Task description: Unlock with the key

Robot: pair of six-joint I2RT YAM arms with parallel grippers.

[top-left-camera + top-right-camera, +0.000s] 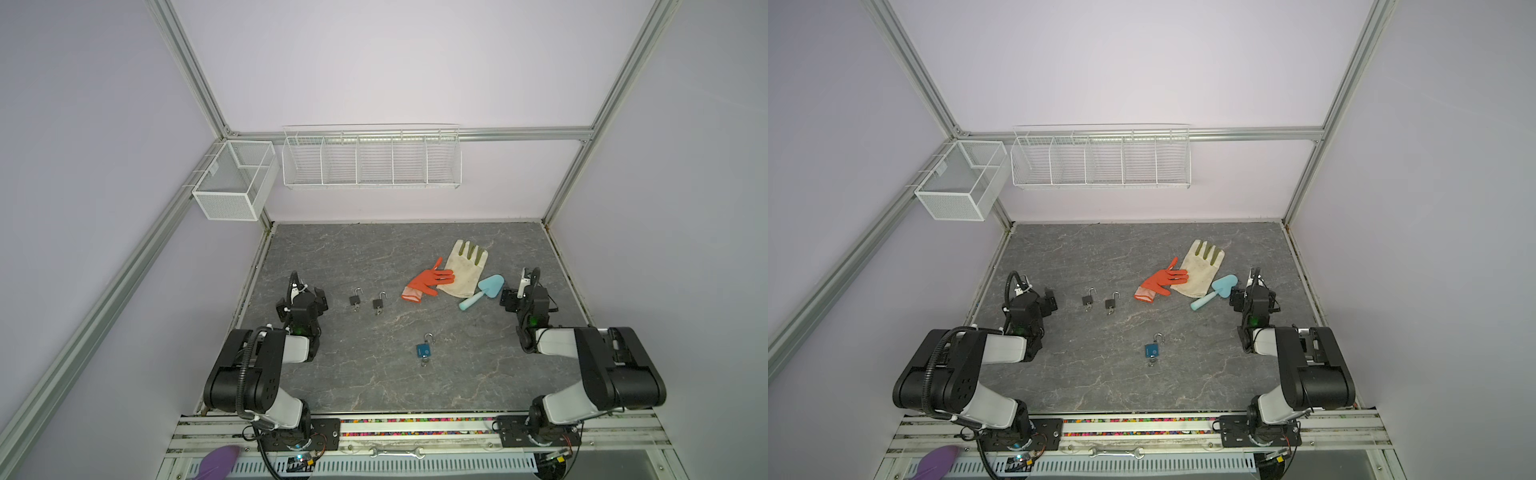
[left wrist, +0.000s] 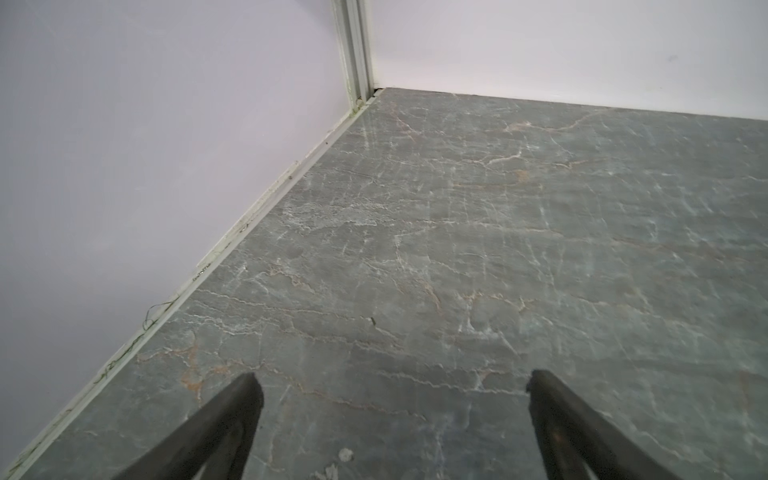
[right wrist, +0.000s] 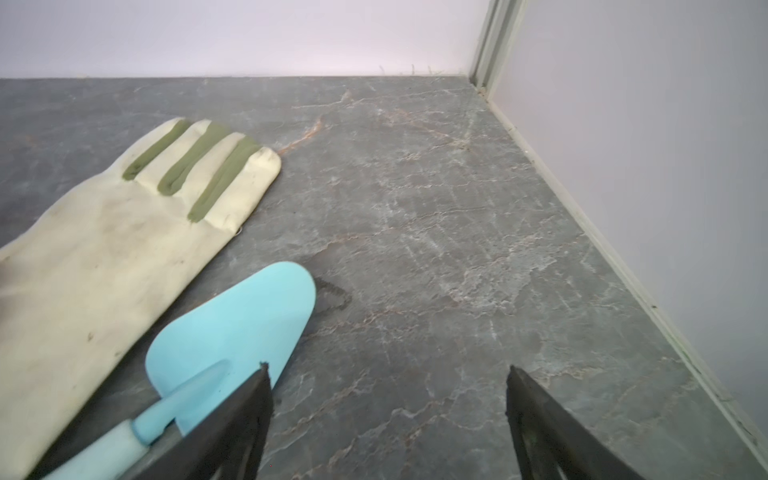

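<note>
A small blue padlock [image 1: 423, 350] [image 1: 1152, 351] lies on the grey marbled table, front of centre, shackle pointing to the back. A silver key [image 1: 424, 363] [image 1: 1152, 363] sticks out of its near end. Two dark padlocks [image 1: 355, 300] [image 1: 378, 304], each with a key at its near end, lie side by side left of centre. My left gripper [image 2: 392, 388] is open over bare table near the left wall, left of the dark padlocks. My right gripper [image 3: 388, 384] is open and empty at the right, beside the trowel. Neither wrist view shows a padlock.
An orange glove [image 1: 428, 282], a cream glove [image 1: 465, 268] [image 3: 95, 270] and a light blue trowel [image 1: 484, 291] [image 3: 237, 328] lie at the back right. White wire baskets [image 1: 372, 160] [image 1: 235, 183] hang on the back wall. A wrench [image 1: 395, 453] lies on the front rail.
</note>
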